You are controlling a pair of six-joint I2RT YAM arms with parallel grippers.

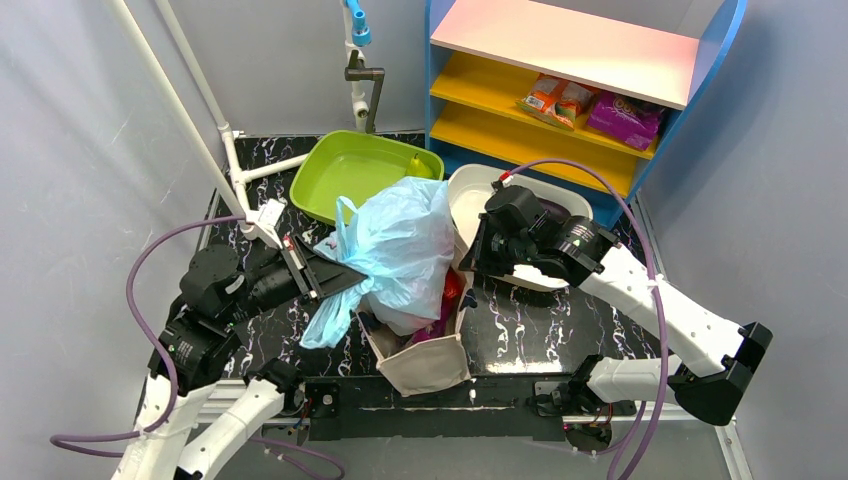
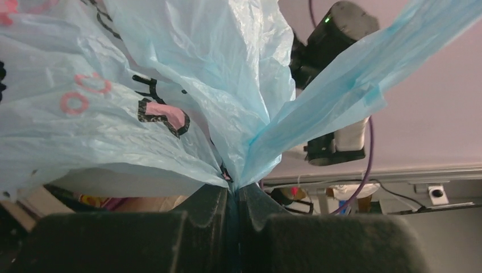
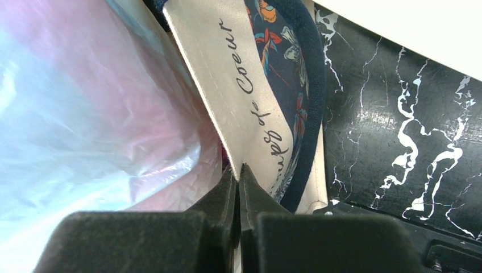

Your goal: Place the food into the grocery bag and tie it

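Observation:
The light-blue grocery bag (image 1: 403,240) with pink prints stands bunched up in the mouth of a beige canvas tote (image 1: 432,362) at the table's centre. My left gripper (image 1: 352,268) is shut on a gathered fold and handle strip of the bag (image 2: 170,74), with the plastic fanning out from the pinched jaws (image 2: 236,190). My right gripper (image 1: 468,262) is shut on the tote's beige rim (image 3: 244,85), right beside the bag (image 3: 85,114). A small red bit (image 1: 452,288) shows between bag and tote. A pink tint shows through the plastic. A magenta packet also shows in the tote.
A green tray (image 1: 340,190) with a green pear (image 1: 420,165) sits behind the bag. A white basin (image 1: 476,195) lies under my right arm. A blue shelf at the back right holds snack packets (image 1: 558,98). White pipes (image 1: 240,170) stand at the back left.

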